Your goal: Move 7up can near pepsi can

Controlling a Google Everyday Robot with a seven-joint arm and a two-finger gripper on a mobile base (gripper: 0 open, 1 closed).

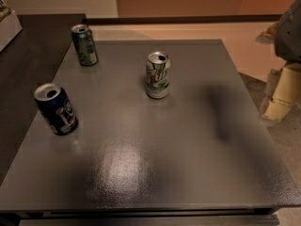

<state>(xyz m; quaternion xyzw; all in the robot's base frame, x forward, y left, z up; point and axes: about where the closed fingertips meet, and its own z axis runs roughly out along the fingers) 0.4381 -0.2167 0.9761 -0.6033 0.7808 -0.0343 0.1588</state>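
Observation:
The 7up can (157,75), white-silver with green lettering, stands upright near the middle of the grey table (155,164), towards the back. The pepsi can (56,109), dark blue with a round logo, stands upright near the table's left edge. The two cans are well apart. My gripper (281,94) hangs at the right edge of the view, beyond the table's right side, far from both cans and holding nothing that I can see.
An all-green can (84,44) stands at the table's back left corner. A darker counter (23,65) adjoins the table on the left. The arm's shadow (221,112) falls on the right part of the table.

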